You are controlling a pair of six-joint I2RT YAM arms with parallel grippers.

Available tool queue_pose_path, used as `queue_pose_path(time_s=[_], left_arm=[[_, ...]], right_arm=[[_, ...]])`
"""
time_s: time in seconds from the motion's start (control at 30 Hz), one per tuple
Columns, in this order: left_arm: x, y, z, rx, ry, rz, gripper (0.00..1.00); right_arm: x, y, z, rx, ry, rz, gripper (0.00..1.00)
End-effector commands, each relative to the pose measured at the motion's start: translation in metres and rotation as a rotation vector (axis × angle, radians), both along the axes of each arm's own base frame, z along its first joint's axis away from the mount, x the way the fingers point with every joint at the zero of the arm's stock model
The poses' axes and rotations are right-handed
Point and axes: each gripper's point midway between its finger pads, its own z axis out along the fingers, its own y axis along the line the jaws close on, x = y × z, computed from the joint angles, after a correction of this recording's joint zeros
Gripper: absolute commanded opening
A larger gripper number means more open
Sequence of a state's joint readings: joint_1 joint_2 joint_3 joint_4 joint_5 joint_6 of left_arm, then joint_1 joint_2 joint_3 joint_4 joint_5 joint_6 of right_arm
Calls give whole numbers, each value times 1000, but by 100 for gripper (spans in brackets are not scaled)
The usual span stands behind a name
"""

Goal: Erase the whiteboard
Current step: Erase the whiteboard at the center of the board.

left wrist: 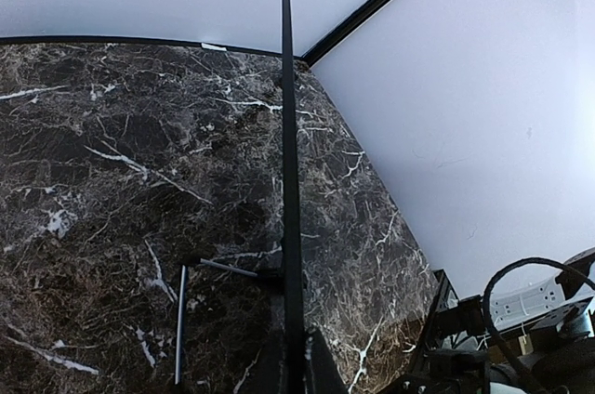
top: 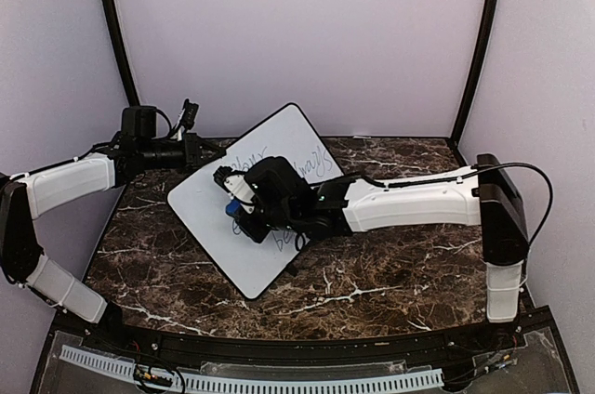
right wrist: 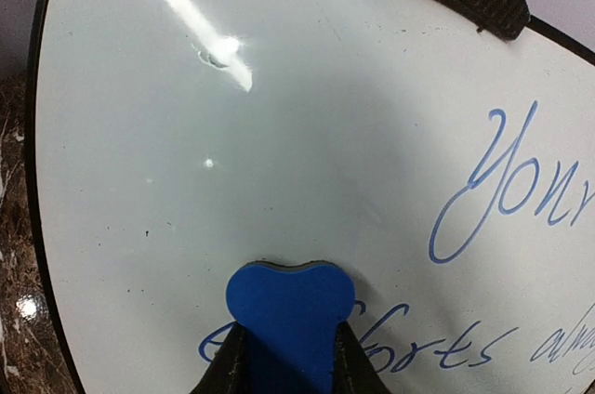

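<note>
The whiteboard (top: 206, 213) is held corner-on above the marble table (top: 400, 273), left of centre, and the closed left gripper (top: 193, 153) pinches its far-left edge. The right gripper (right wrist: 290, 352) clamps a blue eraser (right wrist: 290, 306) against the board's middle. Blue handwriting (right wrist: 507, 180) remains on both the far and near sides of the eraser, so most of the erasing seems left to do.

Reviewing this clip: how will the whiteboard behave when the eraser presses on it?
The whiteboard looks thin edge-on, so it may flex slightly. Held above the polished table it would probably tilt, though the left gripper seems to clamp its rim. The glossy face should let the eraser glide.
</note>
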State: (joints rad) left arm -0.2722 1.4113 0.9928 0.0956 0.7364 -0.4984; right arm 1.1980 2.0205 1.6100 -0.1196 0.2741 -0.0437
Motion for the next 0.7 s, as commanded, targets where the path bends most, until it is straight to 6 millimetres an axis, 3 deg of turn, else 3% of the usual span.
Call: queue_pose_path(time_s=[0.0, 0.17, 0.47, 0.57, 0.67], left_arm=[[-11, -6, 39, -47, -127, -47, 0], [-11, -6, 38, -48, -123, -48, 0], [-11, -6, 39, -44, -128, -45, 0], [-11, -6, 39, -45, -128, -47, 0], [-11, -6, 39, -44, -130, -46, 0]], right_arm=[[-4, -20, -31, -87, 19, -33, 21], [8, -15, -19, -53, 8, -61, 21], [57, -3, 24, 46, -35, -146, 21], [66, -2, 27, 47, -34, -151, 21], [66, -6, 16, 28, -18, -154, 21]])
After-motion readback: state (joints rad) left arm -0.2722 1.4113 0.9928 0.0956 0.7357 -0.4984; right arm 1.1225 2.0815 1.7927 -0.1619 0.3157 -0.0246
